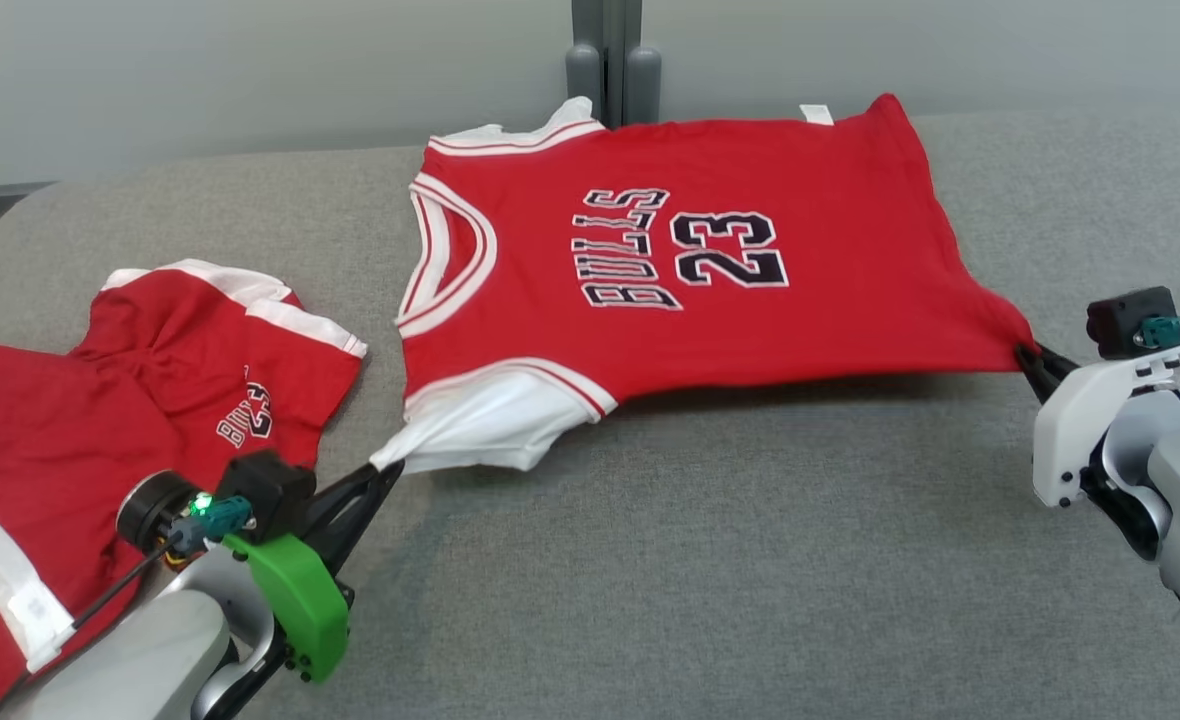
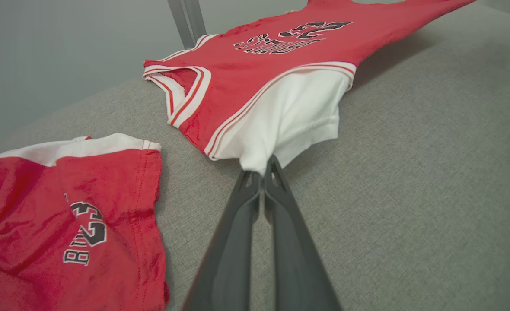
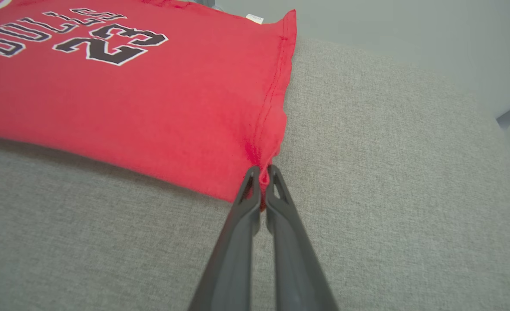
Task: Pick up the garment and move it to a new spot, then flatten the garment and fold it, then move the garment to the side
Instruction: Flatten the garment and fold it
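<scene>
The garment is a red jersey with white sleeves and "BULLS 23" in black, spread sideways across the grey surface, its near edge lifted and casting a shadow. My left gripper is shut on the tip of the white sleeve, and its tips pinch that cloth in the left wrist view. At the right, my right gripper is shut on the garment's red hem corner. Between the two grippers the garment is stretched taut.
A second red garment with white trim and "23" lies crumpled at the left, close to my left arm; it appears in the left wrist view as red cloth. The grey padded surface is bare in front. A grey post stands behind.
</scene>
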Motion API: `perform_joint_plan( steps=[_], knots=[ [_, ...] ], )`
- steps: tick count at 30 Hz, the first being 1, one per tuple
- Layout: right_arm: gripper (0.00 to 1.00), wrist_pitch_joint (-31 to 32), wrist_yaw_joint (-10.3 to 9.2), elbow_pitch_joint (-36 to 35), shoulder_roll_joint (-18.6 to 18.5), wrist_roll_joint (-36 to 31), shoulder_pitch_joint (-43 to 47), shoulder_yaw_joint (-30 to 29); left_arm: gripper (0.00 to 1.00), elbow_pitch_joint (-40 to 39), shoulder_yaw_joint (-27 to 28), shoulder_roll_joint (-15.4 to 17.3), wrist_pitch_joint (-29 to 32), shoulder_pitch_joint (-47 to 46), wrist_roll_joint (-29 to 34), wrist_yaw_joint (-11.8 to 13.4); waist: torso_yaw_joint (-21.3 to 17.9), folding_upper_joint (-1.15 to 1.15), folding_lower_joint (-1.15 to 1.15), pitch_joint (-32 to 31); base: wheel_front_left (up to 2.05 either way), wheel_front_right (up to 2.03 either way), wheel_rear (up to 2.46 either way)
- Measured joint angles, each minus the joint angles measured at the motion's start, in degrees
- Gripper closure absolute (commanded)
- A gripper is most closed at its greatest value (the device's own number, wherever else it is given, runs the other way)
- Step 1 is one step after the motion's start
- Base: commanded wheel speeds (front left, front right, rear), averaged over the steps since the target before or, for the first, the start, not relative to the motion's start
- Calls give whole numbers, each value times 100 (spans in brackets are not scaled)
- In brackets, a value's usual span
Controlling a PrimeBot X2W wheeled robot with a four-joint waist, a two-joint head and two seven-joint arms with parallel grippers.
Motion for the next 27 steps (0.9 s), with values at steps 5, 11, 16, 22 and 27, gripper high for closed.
perform_joint_plan(
  steps=[5,11,16,22,27],
  knots=[
    [100,557,1,-393,-279,684,252,369,100,-461,-383,432,160,181,-375,0,-48,0,0,-207,0,0,0],
    [100,1330,0,-1122,-648,1591,692,769,100,-1048,-710,798,304,693,-1025,0,-136,0,0,-531,0,0,0],
    [100,1913,0,-1715,-1013,2105,860,1066,100,-1512,-925,1173,482,895,-1251,0,-237,0,0,-752,0,0,0],
    [100,2627,-1,-2304,-1347,2659,1012,1300,100,-2036,-1092,1607,802,996,-1515,0,-344,0,0,-822,0,0,0],
    [100,2772,-1,-2459,-1501,2748,906,1319,100,-2116,-1046,1671,859,917,-1510,0,-334,0,0,-733,0,0,0]
  ],
)
